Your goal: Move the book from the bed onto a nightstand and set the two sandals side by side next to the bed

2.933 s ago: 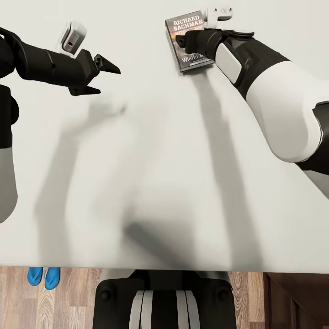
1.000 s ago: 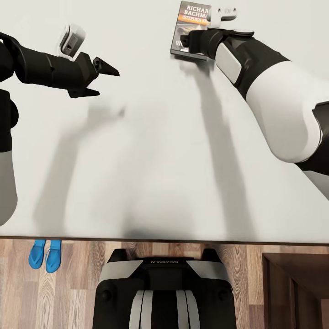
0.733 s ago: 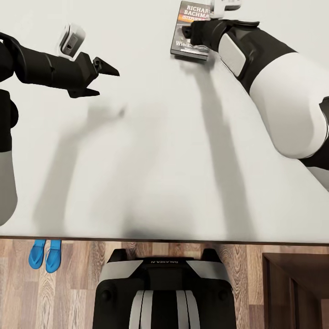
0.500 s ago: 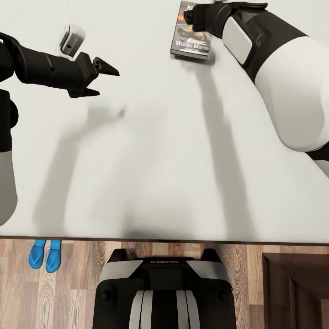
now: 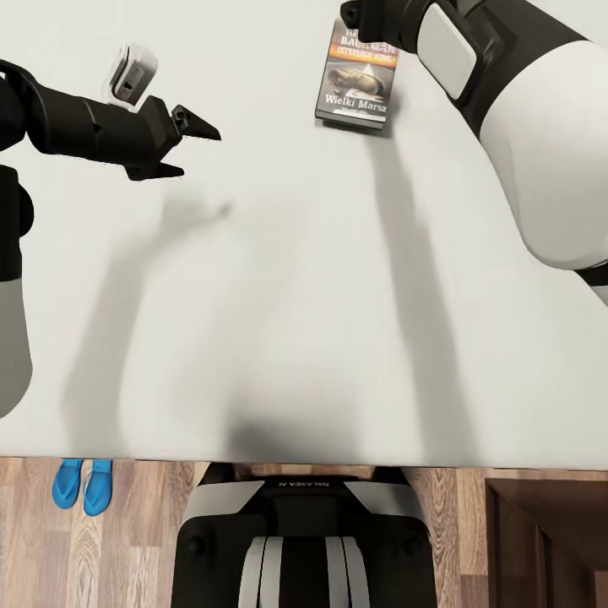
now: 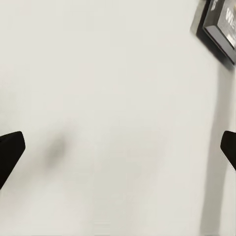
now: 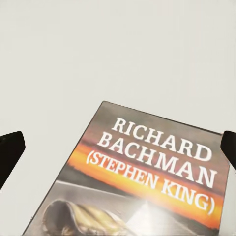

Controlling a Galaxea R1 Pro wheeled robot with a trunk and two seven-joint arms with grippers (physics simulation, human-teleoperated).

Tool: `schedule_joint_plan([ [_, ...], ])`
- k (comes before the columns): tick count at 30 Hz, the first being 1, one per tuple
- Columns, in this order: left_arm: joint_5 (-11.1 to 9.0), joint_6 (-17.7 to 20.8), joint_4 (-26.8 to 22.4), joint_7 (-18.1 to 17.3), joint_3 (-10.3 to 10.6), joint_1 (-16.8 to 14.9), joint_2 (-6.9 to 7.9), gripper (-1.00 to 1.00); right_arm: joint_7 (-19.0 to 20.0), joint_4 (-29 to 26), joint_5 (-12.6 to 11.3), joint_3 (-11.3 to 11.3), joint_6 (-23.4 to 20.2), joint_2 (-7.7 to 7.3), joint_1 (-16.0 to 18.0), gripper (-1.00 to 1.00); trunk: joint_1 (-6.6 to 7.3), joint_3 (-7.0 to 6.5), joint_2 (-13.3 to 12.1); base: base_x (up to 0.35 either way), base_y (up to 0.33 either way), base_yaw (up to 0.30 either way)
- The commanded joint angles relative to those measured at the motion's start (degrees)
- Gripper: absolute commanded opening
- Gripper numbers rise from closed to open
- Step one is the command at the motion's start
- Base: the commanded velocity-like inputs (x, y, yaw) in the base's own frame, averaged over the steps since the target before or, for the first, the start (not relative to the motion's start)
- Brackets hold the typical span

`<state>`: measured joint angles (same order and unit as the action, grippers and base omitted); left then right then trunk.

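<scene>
While we look down from the head camera, the book (image 5: 355, 78) lies flat on the off-white bed (image 5: 279, 321), far from us and a little to the right. On its dark cover we read "BACHMAN" in white, partly cut by our right arm (image 5: 507, 101), an orange band with small lettering too fine to make out, and "Wielki Marsz" near its lower edge. Our right arm reaches over the book's far end and runs off the top of the frame, so its fingers are hidden there. Our left gripper (image 5: 190, 145) hangs over bare mattress at the far left with its two black fingers spread and nothing between them. On the wood-plank floor (image 5: 135, 540) at the near left the two sandals (image 5: 82, 496) lie side by side, close to the bed's edge. A dark wooden piece (image 5: 549, 545) shows at the near right, cut off by the frame. Mirrored lettering on our base (image 5: 306, 484) is too small to read.

From the left wrist, we see both black fingertips (image 6: 10, 150) far apart at the frame edges above plain mattress, and a corner of the book (image 6: 221, 24), mostly cut off.

From the right wrist, the cover (image 7: 147, 182) reads "RICHARD BACHMAN (STEPHEN KING)", white over orange, above a greyish picture that runs out of frame. Our right gripper's fingertips (image 7: 11, 147) sit wide apart, off the book, gripping nothing.
</scene>
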<state>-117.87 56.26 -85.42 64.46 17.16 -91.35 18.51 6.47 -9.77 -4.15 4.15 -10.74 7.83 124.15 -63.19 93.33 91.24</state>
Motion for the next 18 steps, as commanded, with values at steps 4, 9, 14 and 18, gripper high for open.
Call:
schedule_joint_plan([
  [4,-0.5,0.1,-0.1,0.6,0.1,-0.1,0.04,1.00,0.0,-0.1,-0.4,0.4,-0.4,-0.02,0.0,1.00,-0.01,0.02,0.0,0.087,0.000,0.000],
  [9,-0.6,0.1,-0.1,0.6,0.1,-0.1,0.04,1.00,-0.4,-0.2,-0.3,0.7,0.0,0.08,-0.4,1.00,-0.01,0.02,0.0,0.035,0.000,0.000],
  [14,-0.4,-0.9,0.3,0.6,0.1,0.6,1.02,1.00,-0.6,-0.2,0.6,1.6,0.9,0.49,-1.1,1.00,-0.02,0.02,0.0,0.003,0.000,0.000],
  [18,-0.4,-0.9,0.3,0.6,0.1,0.6,1.02,1.00,-0.6,-0.2,0.6,1.6,0.9,0.49,-1.1,1.00,-0.02,0.02,0.0,0.000,0.000,0.000],
])
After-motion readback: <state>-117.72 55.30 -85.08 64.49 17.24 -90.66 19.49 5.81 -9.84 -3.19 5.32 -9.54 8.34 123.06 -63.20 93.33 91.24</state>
